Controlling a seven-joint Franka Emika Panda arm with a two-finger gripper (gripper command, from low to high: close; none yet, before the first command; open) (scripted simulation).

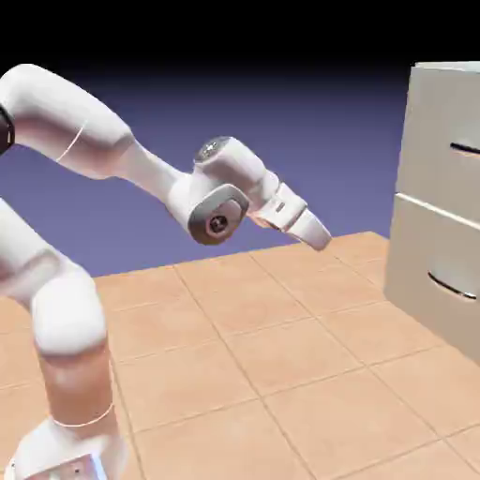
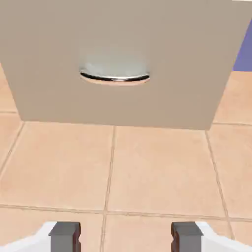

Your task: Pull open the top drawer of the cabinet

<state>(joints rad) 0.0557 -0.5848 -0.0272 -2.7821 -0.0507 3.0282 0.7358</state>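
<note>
Cabinet (image 1: 441, 197): tall, boxy, pale beige-grey; stands at the right edge of the exterior view on the tiled floor (image 1: 281, 375), cut off by the frame.
Top drawer (image 1: 448, 122): upper of two stacked flat fronts, flush and shut; only part of its dark curved handle (image 1: 466, 148) shows.
Lower drawer (image 1: 436, 272): same build, shut, with its own curved handle (image 1: 454, 286). The hand view shows one front with a silver bar; judged by the downward tilt, probably this lower one.
Contents: both drawers closed, so nothing inside can be seen.
Claw (image 1: 319, 239): empty, fingers spread wide, the two grey tips (image 2: 65, 235) well apart; it hangs above the floor, well apart from the cabinet and below the top handle.
Handling, as a judgement: rigid panel on slides, likely moderate weight; it should travel straight outward only.
Hold point: middle of the slim bar, fingers above and below it; the smooth metal may slip if gripped off-centre.
</note>
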